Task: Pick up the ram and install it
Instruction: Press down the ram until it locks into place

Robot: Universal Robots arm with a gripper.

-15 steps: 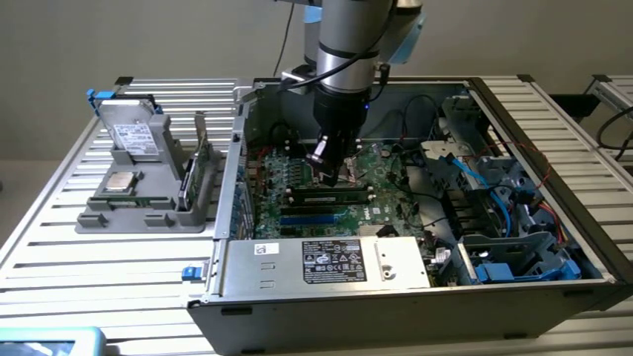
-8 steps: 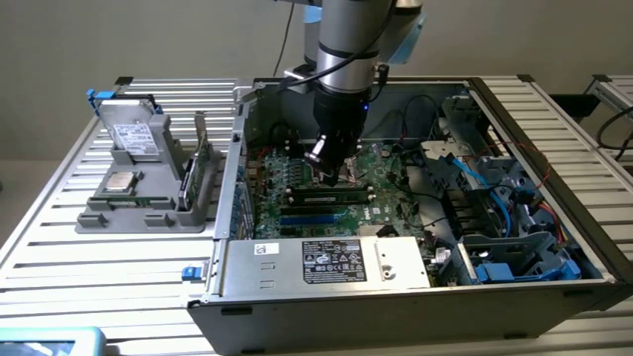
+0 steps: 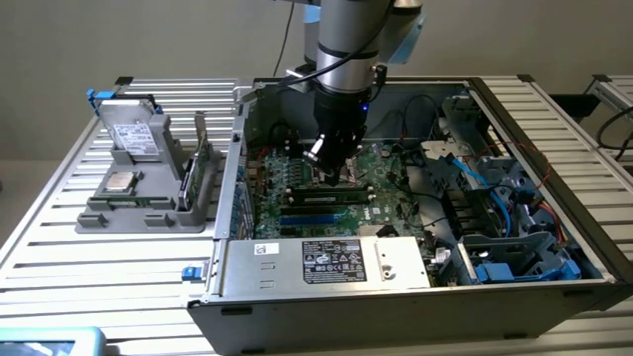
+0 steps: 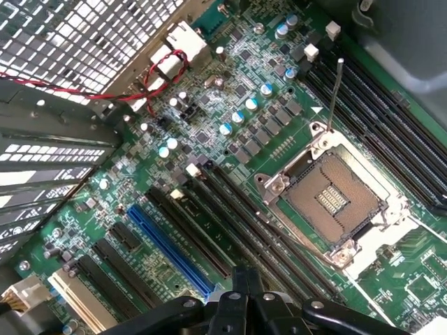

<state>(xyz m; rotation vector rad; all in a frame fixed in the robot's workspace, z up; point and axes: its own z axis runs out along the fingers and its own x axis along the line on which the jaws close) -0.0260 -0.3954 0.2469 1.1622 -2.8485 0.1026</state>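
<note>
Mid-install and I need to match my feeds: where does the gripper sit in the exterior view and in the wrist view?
Exterior view: the gripper is near the picture's centre, reaching down into the open computer case, jaws just above the board.
Wrist view: the gripper is the dark shape at the picture's edge, jaws shut.
Shared landmark: the green motherboard beneath it.

- The computer case [image 3: 396,315], lower centre of the exterior view, looks like matt grey sheet metal.
- The table [image 3: 89,259] at lower left is ribbed, light metal with a dull sheen.
- The holder [image 3: 129,211] at left looks like matt grey plastic.
- The motherboard [image 4: 230,105] is glossy green circuit board.
- The processor socket [image 4: 335,195], right of centre in the wrist view, has a shiny metal frame.
- The gripper [image 4: 248,296] at the bottom edge is smooth black, slightly glossy.
</note>
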